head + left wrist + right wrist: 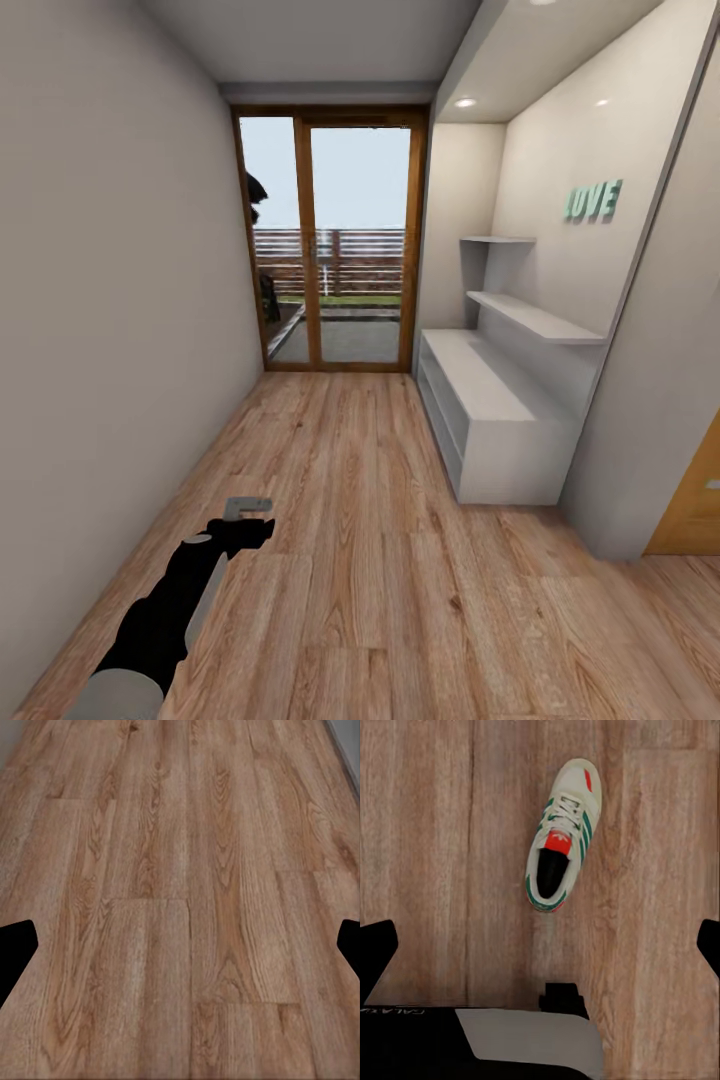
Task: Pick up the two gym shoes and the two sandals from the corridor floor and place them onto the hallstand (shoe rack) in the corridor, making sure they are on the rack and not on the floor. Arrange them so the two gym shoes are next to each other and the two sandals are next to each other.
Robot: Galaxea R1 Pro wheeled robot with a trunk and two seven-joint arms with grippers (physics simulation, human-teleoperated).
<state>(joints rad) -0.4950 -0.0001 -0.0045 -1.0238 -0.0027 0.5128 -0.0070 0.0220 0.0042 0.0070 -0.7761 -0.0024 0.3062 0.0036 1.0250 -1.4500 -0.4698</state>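
The left claw hangs low over the bare floor with its fingers spread wide and nothing in them. The right claw is wide open too, and it looks down on one shoe lying flat on the floor, likely so it can drop down and grab it. The rack stands empty by the right wall, far up the hall.

Cream sneaker with green stripes and red tongue tag on brown wood-grain floor; pale grey rack, teal letters above it at one o'clock.
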